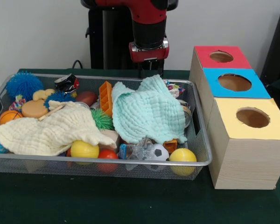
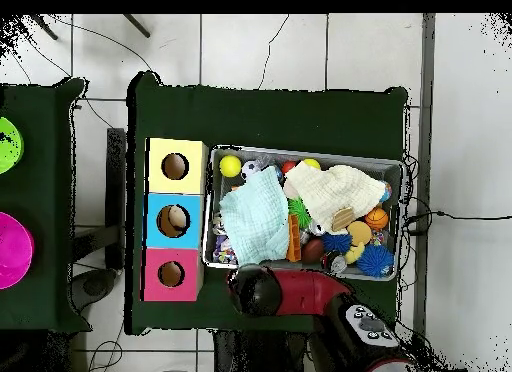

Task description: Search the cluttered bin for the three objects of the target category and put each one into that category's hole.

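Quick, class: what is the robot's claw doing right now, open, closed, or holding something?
Claw: cannot be told; it hangs behind the mint cloth at the bin's far edge.

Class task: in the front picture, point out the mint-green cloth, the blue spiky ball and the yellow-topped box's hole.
mint-green cloth (image 1: 149,113), front view, middle of its folds
blue spiky ball (image 1: 24,85), front view, centre
yellow-topped box's hole (image 1: 253,117), front view, inside the opening

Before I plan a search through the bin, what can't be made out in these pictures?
- Gripper: front view, hidden behind the mint cloth; overhead, under the arm.
- Bin contents under the mint cloth and the cream cloth: covered in both views.
- Inside the red box and yellow box holes: dark.
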{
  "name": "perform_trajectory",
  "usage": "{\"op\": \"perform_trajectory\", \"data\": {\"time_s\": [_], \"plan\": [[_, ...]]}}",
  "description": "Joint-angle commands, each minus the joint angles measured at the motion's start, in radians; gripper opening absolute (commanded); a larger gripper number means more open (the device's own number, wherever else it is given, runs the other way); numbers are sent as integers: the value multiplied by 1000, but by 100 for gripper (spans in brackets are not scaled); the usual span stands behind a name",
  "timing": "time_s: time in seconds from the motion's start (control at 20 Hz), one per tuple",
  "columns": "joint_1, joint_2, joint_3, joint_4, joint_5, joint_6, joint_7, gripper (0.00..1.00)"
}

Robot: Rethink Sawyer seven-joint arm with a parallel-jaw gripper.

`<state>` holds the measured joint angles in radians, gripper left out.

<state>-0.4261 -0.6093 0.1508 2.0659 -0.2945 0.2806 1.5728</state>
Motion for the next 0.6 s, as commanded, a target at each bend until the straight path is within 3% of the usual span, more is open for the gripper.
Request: {"op": "perform_trajectory", "data": {"time_s": [0.05, 0.6], "plan": [[-17, -79, 127, -154, 45, 109, 33, 100], [-45, -199, 149, -78, 106, 239, 44, 100]]}}
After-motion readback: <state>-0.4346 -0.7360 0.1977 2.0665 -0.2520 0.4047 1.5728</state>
